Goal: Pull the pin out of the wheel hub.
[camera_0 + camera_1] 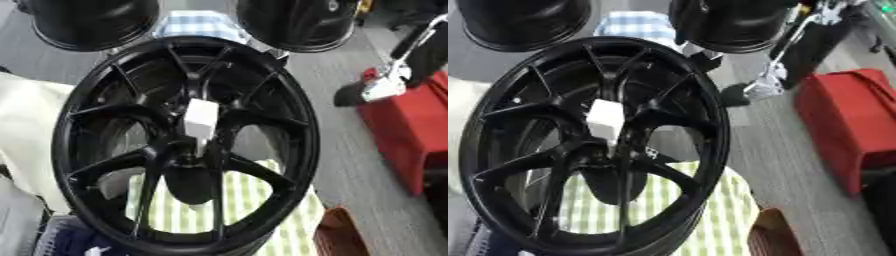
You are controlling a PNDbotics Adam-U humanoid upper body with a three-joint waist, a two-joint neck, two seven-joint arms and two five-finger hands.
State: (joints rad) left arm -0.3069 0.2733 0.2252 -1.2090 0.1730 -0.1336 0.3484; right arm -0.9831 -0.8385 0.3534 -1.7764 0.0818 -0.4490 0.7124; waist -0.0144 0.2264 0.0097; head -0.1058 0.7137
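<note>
A large black spoked wheel (289,100) stands tilted and fills most of both views. At its hub (188,155) a white block-shaped pin (200,120) sticks out toward me, its narrow lower end going into the hub centre. My right arm, black with silver joints, comes in from the upper right. Its hand (354,95) hangs to the right of the rim, apart from the wheel and well away from the pin. The hand shows silver metal parts. My left hand shows in neither view.
Two more black wheels (92,22) (297,22) stand behind, with a blue checked cloth (199,25) between them. A green checked cloth (254,205) lies under the wheel. A red box (411,130) sits right, a cream cloth (31,125) left, a brown object (337,232) lower right.
</note>
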